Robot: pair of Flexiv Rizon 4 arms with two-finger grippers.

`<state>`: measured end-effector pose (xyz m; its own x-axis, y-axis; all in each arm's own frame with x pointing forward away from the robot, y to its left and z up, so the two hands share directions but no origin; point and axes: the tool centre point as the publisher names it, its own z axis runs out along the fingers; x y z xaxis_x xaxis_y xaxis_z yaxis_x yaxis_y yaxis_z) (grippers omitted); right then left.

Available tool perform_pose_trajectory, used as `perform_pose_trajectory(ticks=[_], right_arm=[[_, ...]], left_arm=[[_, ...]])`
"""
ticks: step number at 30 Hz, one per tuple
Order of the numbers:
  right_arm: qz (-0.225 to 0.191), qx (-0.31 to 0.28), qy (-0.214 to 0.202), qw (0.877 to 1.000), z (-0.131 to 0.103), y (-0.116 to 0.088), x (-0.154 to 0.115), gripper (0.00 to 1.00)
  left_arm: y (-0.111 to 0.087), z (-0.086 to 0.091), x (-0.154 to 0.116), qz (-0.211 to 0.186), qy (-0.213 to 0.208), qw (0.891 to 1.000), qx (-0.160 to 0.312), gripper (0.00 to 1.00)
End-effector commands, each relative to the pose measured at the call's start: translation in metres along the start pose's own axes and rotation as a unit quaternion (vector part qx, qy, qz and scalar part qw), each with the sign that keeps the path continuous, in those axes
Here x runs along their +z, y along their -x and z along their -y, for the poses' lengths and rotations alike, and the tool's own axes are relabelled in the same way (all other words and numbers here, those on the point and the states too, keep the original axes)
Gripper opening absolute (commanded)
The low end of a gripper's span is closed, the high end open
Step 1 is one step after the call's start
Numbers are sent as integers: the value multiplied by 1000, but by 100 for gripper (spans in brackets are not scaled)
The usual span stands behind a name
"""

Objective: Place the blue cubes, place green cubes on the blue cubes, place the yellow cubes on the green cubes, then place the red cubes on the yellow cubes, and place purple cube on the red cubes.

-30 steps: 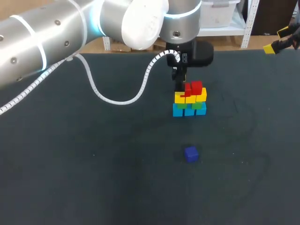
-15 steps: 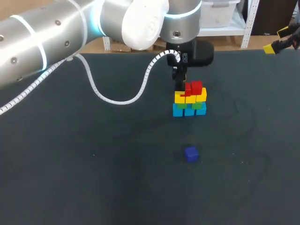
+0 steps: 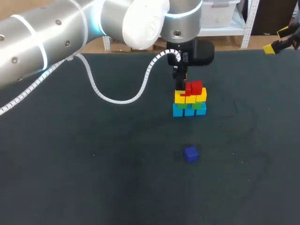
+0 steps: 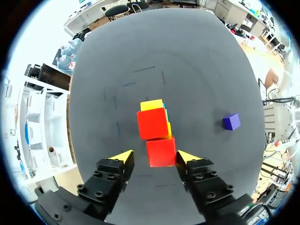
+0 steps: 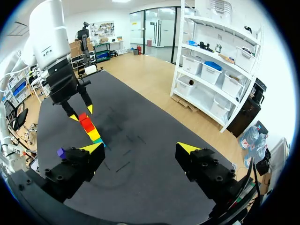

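Nothing visibly shifts since a second ago: my left gripper point(image 4: 152, 156) hangs over the stack point(image 3: 189, 101), jaws apart, straddling the nearer red cube point(image 4: 161, 151) without pinching it, which I read as a release onto the yellow cubes point(image 3: 187, 98). Purple cube point(image 3: 191, 153) lies alone on the table point(image 3: 93, 178), well apart from the stack, waiting for the top spot, while my right gripper point(image 5: 140, 147) sits open at the table's edge, out of the way. No readable print on any cube.
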<state>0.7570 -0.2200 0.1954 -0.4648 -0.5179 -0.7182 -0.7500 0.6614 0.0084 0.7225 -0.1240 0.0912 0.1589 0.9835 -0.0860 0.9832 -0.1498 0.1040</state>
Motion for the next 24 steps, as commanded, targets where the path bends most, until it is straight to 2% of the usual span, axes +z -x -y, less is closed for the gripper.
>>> perform_pose_trajectory(ticks=[1,2,9,14,21,24], right_arm=[[1,-1,2,1000,1,0,1,100],[1,-1,2,1000,1,0,1,100],[1,-1,2,1000,1,0,1,100],[1,-1,2,1000,1,0,1,100],[1,-1,2,1000,1,0,1,100],[1,-1,2,1000,1,0,1,100]], left_arm=[[0,0,-1,0,0,1000,-5,85],[0,2,-2,0,1,1000,-6,100],[-14,22,-13,-16,16,999,-48,100],[-17,47,-26,-17,24,998,-50,100],[-20,71,-44,-13,46,997,-52,100],[-17,82,-46,-8,43,998,-41,100]])
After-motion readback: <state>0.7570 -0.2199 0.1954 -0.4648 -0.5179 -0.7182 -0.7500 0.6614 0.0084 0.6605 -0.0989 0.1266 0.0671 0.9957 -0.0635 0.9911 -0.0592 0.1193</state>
